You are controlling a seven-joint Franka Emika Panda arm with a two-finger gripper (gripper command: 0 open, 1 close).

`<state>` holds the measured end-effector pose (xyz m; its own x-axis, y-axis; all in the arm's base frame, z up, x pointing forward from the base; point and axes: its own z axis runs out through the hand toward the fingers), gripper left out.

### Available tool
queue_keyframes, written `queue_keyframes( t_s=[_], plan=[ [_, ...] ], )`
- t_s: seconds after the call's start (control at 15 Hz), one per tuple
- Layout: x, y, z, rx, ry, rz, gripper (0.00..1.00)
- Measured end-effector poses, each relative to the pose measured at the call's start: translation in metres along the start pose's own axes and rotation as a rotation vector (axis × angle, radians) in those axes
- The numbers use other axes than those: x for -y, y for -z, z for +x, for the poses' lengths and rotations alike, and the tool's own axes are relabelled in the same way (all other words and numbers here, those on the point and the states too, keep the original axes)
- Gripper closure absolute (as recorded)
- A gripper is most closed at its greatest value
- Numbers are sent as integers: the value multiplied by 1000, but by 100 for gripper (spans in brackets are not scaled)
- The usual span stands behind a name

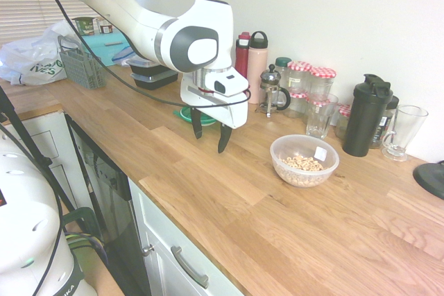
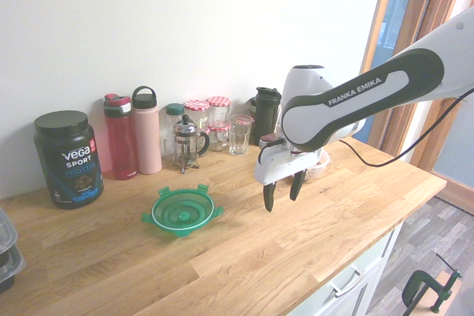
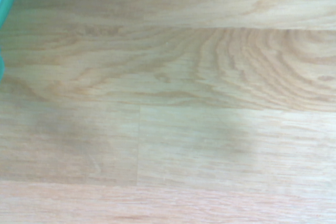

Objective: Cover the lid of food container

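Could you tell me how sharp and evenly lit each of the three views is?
First exterior view: sharp, bright, the walls washed out, and the tool is crisp. Second exterior view: clear and evenly lit, with the green lid well defined. Wrist view: soft and out of focus, showing only wood grain, a dim shadow patch and a green sliver at one edge.

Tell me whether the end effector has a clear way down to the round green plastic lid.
Probably yes: the end effector hangs open above bare worktop, and the round green plastic lid lies beside it with nothing between them.
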<state>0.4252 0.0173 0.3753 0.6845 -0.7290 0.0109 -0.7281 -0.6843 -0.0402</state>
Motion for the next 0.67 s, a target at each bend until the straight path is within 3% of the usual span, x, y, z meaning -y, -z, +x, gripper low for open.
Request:
queue_keyframes(
  t_s=[0.2, 0.53, 0.67],
  plan=[
    [4, 1, 2, 2, -16, 21, 0],
    [40, -7, 27, 178, -17, 235, 0],
    [45, -16, 46, 196, -19, 284, 0]
  ],
)
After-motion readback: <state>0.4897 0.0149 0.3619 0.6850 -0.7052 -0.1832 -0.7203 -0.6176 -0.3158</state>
